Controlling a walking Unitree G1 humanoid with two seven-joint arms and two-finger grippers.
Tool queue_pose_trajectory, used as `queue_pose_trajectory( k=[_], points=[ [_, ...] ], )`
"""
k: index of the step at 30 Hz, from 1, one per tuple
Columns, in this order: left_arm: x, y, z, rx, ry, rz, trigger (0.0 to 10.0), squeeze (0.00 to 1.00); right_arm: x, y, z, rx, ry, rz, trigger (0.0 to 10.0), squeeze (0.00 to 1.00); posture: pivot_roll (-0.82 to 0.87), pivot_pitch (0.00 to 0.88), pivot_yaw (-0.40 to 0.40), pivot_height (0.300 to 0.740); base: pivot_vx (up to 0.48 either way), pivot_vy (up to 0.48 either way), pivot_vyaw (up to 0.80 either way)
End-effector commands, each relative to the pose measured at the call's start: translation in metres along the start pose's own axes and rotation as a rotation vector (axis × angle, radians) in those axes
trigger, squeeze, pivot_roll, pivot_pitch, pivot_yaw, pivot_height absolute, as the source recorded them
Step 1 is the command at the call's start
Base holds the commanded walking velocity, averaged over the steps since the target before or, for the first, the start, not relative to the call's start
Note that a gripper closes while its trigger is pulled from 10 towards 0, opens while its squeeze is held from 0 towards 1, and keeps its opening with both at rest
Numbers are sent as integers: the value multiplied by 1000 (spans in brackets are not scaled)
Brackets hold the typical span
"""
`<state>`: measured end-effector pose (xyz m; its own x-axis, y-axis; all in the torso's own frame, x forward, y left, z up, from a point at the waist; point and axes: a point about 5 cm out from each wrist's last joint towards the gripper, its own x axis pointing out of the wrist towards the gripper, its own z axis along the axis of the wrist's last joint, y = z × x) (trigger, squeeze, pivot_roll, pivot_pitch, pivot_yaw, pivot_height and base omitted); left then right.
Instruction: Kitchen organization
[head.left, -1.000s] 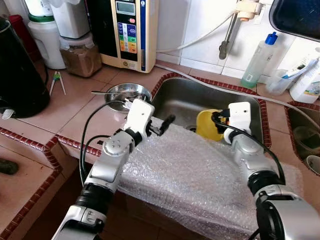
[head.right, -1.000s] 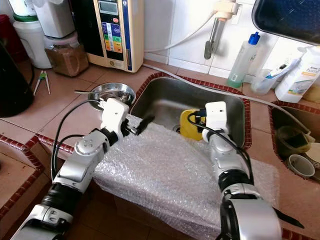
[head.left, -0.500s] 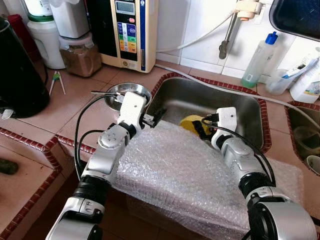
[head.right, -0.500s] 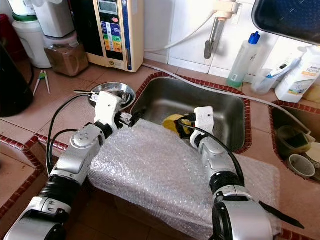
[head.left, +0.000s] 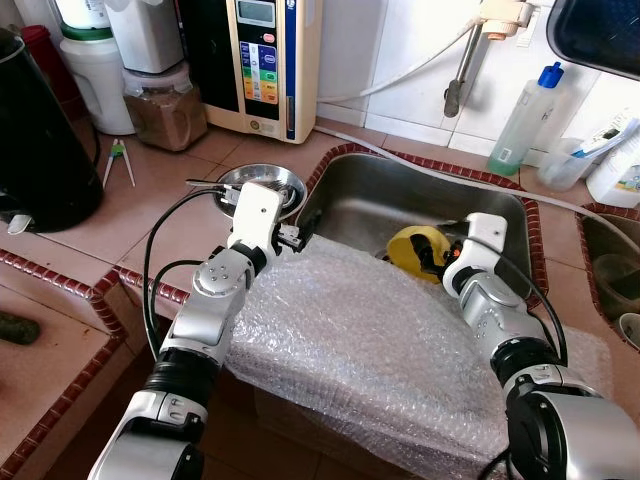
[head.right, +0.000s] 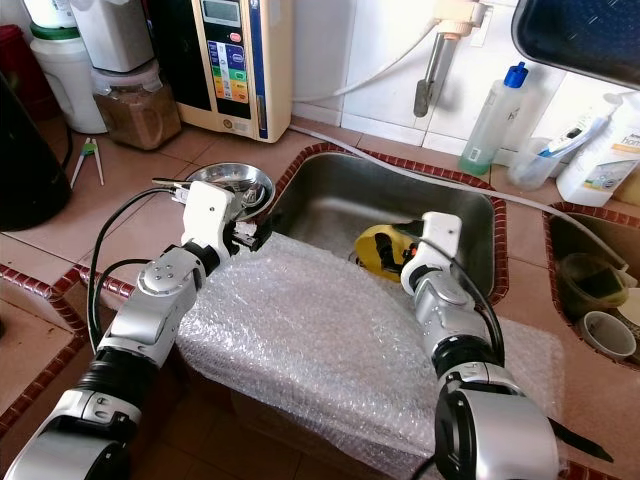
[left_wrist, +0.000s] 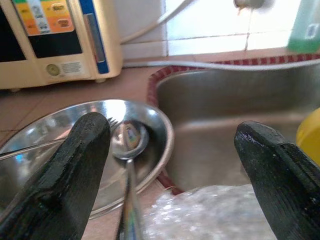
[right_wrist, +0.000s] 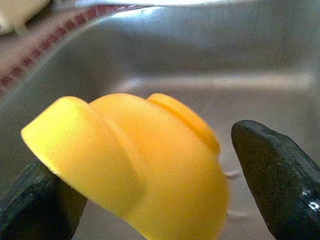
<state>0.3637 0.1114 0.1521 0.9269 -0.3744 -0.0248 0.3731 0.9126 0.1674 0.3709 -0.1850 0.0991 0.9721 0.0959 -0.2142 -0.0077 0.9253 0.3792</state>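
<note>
Covering the near counter edge, a sheet of bubble wrap (head.left: 370, 350) hides whatever lies beneath it, and both forearms rest over it, so the front wall of the steel sink (head.left: 370, 195) is cut off from the head views. The right gripper (head.left: 440, 262) reaches into the sink, where a yellow bowl (head.left: 412, 246) sits tipped on its side near the drain; the fingertips show against the bowl in the head views. In the right wrist view the bowl (right_wrist: 135, 165) sits between the two black fingers (right_wrist: 277, 175), one finger tucked under its rim and the other standing apart from it, so the jaws are spread wide and contact on the far side cannot be told. The left gripper (head.right: 252, 234) hovers at the sink's left corner, jaws wide apart and holding nothing, just beside a small steel dish (head.left: 262, 185) on the tiled counter (head.left: 150, 215). A spoon (left_wrist: 129, 142) lies in that dish, its handle blurred in the left wrist view.
</note>
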Motion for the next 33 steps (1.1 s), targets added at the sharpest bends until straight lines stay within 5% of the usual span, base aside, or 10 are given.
queue_pose_trajectory(
  k=[1, 4, 5, 6, 8, 12, 13, 14, 17, 33],
  points=[
    [4, 4, 4, 14, 5, 19, 10000, 792, 0, 2, 9, -43, -32, 31, 10000, 1000, -67, 0, -24, 740, 0, 0, 0],
    [5, 12, 4, 26, 26, 61, 10000, 784, 0, 5, 1, -73, 7, 54, 10000, 1000, -69, 0, -22, 740, 0, 0, 0],
    [5, 13, 4, 24, 29, 68, 10000, 549, -1, 8, -3, -122, 42, 108, 10000, 1000, -67, 1, -21, 740, 0, 0, 0],
    [6, 15, 3, 22, 36, 75, 10000, 459, -3, 15, -17, -198, 143, 205, 10000, 1000, -70, 2, -19, 740, 0, 0, 0],
    [6, 15, 3, 22, 41, 75, 10000, 431, -5, 21, -28, -263, 207, 267, 10000, 1000, -70, 2, -20, 740, 0, 0, 0],
    [5, 15, -2, 31, 57, 75, 10000, 424, -2, 25, -21, -94, 157, 243, 10000, 1000, -66, 4, -19, 740, 0, 0, 0],
    [5, 16, -3, 32, 61, 83, 10000, 341, -2, 24, -17, -100, 124, 230, 10000, 1000, -64, 5, -19, 740, 0, 0, 0],
    [5, 17, -3, 34, 64, 87, 10000, 63, -2, 24, -15, -144, 105, 233, 10000, 1000, -64, 5, -18, 740, 0, 0, 0],
    [5, 22, -4, 41, 76, 112, 10000, 0, -3, 32, -11, -204, 66, 281, 10000, 0, -66, 7, -17, 740, 0, 0, 0],
    [16, 51, 0, -21, 175, 245, 10000, 0, -27, 74, -25, -349, 7, 458, 10000, 0, -85, 20, -1, 740, 0, 0, 0]
  ],
)
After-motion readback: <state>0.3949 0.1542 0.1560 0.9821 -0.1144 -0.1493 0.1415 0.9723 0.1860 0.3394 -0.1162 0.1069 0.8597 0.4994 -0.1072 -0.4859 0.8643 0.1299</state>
